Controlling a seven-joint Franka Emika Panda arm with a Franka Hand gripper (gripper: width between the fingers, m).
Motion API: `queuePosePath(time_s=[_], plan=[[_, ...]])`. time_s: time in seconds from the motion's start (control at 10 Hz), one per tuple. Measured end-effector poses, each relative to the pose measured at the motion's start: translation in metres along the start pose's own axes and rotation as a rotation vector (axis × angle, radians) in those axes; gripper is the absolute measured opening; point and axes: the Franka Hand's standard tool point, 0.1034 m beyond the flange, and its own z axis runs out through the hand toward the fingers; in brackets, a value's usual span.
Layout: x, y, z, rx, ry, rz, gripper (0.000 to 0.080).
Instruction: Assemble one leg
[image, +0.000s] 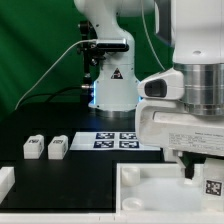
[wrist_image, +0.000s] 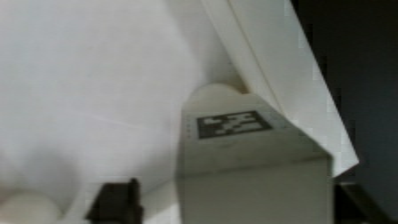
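One leg (wrist_image: 249, 150) at the hand (image: 200, 172), over the tray-like piece (image: 150, 185); hand's state: can't tell. Prob. light, stiff, smooth plastic; grip flat sides, clear of tag.

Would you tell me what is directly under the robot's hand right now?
Under the hand sits a small white plastic leg block with a black-and-white tag, over the large white tray-like piece. The hand's body hides the fingers' contact, so whether the block is gripped cannot be seen.

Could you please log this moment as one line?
step: leg assembly | gripper: low over tray-like piece, next to leg | grip: unclear
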Motion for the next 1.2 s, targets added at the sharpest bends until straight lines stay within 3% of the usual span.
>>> queuePosePath(time_s=[0.4,0.6,0.7,0.8,0.9,1.2], plan=[[-0.0005,-0.0005,0.0002,0.005,-0.005,0.399,0.0290],[-0.0008,0.0006,0.0000,0.006,-0.016,0.849,0.0290],[-0.0029,0.0007,0.0003,0.040,-0.004,1.067,0.0290],[-0.0046,0.0024,0.0001,0.107,0.007,1.280,0.0290],[-0.0052,0.0039,0.0009,0.160,0.007,1.329,0.0296],[-0.0048,0.0071,0.0004,0.161,0.023,1.338,0.0300]])
